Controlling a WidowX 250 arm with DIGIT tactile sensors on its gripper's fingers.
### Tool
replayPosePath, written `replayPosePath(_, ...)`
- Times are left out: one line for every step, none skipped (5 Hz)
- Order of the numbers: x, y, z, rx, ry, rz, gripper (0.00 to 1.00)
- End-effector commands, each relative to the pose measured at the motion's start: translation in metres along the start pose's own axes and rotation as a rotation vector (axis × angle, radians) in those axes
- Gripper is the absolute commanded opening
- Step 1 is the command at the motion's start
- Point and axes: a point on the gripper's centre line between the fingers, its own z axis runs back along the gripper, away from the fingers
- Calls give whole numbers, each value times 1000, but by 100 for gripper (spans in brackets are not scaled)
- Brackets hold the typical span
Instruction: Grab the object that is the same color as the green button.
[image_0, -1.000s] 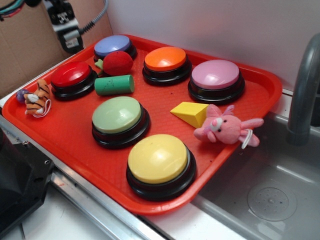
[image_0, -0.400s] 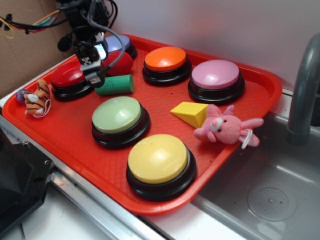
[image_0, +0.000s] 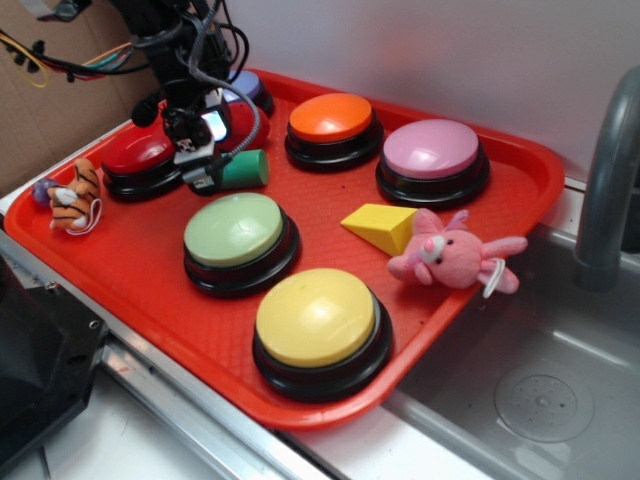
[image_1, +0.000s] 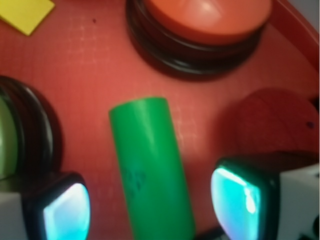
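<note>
So the arm has dropped down and shifted a bit toward the middle of the tray since the earlier frames, and the gripper (image_0: 203, 165) now hangs right over the left end of the green cylinder (image_0: 243, 169), covering that end in the outside view. A second ago it was higher up and a little to the side.

From the wrist camera, the green cylinder (image_1: 151, 165) lies flat on the red tray (image_1: 90, 65), running lengthwise between the two fingers (image_1: 62, 207). Both pads glow bluish and sit spread apart, one on each side of the cylinder with tray showing in the gaps, so the fingers are open and not touching it.

Where it sits: the cylinder is between the red button (image_0: 142, 158) and the orange button (image_0: 331, 128), just behind the green button (image_0: 238, 240). The red ball (image_1: 272, 125) is right beside it on the far side, mostly hidden behind the arm in the outside view.

Other stuff on the tray: a yellow button (image_0: 318, 330) at the front, a pink button (image_0: 432, 160), a yellow wedge (image_0: 380, 226), a pink plush bunny (image_0: 452, 255) and a little tiger toy (image_0: 75, 197) by the left rim.
</note>
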Motion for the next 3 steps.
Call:
replayPosePath(6, -1, -12, -3, 36, -19, 100)
replayPosePath(8, -2, -19, -1, 46, -12, 47)
replayPosePath(8, -3, -20, 0, 47, -16, 0)
